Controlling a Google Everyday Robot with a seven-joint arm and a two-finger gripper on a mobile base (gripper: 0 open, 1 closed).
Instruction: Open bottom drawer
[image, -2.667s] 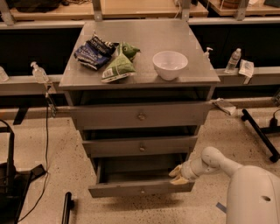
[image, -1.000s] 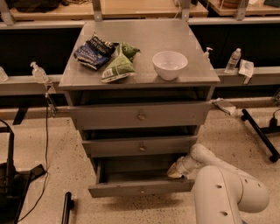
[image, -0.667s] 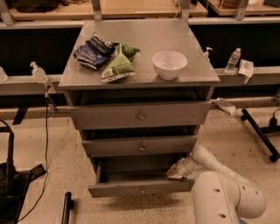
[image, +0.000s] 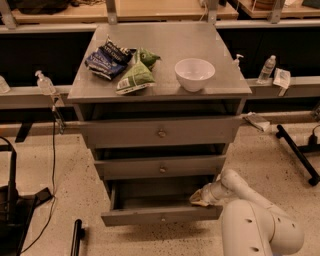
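- My gripper (image: 202, 198) sits low at the right end of the bottom drawer (image: 135, 217), at or just inside the right edge of the tray and just behind the front panel. Its fingers are together, and it reads as one pale lump against the grey metal.
- Behind the gripper, up and to its right, the white arm (image: 234, 184) runs back to the robot's body.
- The bottom drawer stretches left from the gripper. It stands well out from the cabinet with its plain grey tray showing, so I judge the opening mostly done.
- Its small round knob (image: 162, 218) is left of the gripper, at the middle of the front panel.
- In my judgement the drawer is stiff sheet metal, light while empty, and likely to slide on runners. The smooth panel gives little grip, so I would take hold at the knob or hook behind the top lip. A pull from this right corner may skew it and make it bind.
- Just above the gripper is the middle drawer (image: 130, 168), partly open, and above that the top drawer (image: 125, 133).
- Far above, on the cabinet top (image: 165, 40), are a white bowl (image: 194, 74), a green bag (image: 135, 77) and a blue bag (image: 107, 58).
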